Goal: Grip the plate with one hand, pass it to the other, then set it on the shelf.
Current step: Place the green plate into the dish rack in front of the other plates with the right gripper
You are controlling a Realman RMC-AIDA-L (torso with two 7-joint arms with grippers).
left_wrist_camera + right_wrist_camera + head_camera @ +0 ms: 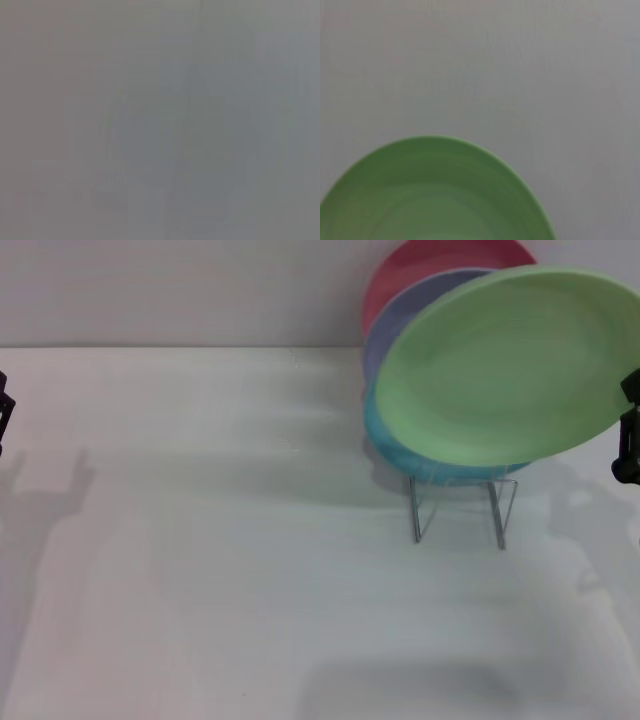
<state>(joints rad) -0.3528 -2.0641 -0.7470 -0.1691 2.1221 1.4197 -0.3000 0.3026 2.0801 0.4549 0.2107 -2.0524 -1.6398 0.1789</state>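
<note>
The light green plate hangs tilted in the air at the right, above and in front of the silver wire shelf. My right gripper shows as black parts at the view's right edge, at the plate's right rim, and holds it there. The right wrist view shows the plate close up over the white table. My left gripper is only a black sliver at the far left edge, away from the plate. The left wrist view shows only a grey blur.
A turquoise plate, a lavender plate and a red plate stand on edge in the shelf behind the green plate. A white wall rises behind the white table.
</note>
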